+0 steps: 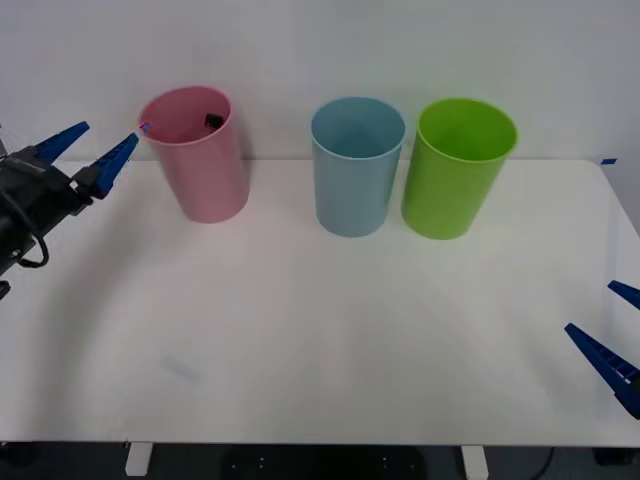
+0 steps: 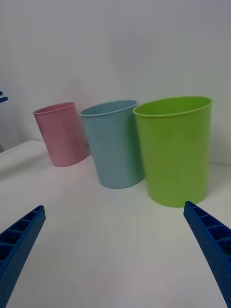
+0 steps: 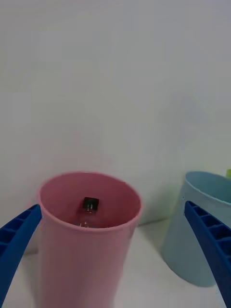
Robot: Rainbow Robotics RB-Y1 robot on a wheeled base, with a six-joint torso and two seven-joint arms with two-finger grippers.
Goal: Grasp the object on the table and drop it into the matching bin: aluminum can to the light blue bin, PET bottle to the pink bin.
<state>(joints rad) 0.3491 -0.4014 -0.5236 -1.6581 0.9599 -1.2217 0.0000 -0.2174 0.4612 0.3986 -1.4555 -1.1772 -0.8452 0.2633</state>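
The PET bottle (image 3: 89, 211) is inside the pink bin (image 1: 200, 165), its black cap (image 1: 214, 121) showing just below the rim on the far side of the opening. In the left wrist view the clear neck under the cap is faintly visible, and the rest of the bottle sits low in the bin.

The pink bin stands upright on the white tabletop (image 1: 320, 340), at the left end of a row of three. To the right of the pink bin, with a clear gap between them, is the light blue bin (image 1: 356, 170), and just beyond that, almost touching it, a green bin (image 1: 455, 170). All three stand near the back edge of the tabletop, close to the pale wall.

The left claw (image 1: 98, 150) hangs in the air just left of the pink bin, at about rim height, its blue ribbed fingers (image 1: 112, 162) spread apart and pointing toward the bin with nothing between them. One fingertip is very near the rim; whether it touches is unclear.

The right claw (image 1: 612, 335) waits far from the pink bin, high over the right front part of the tabletop, its fingers also spread wide and empty.
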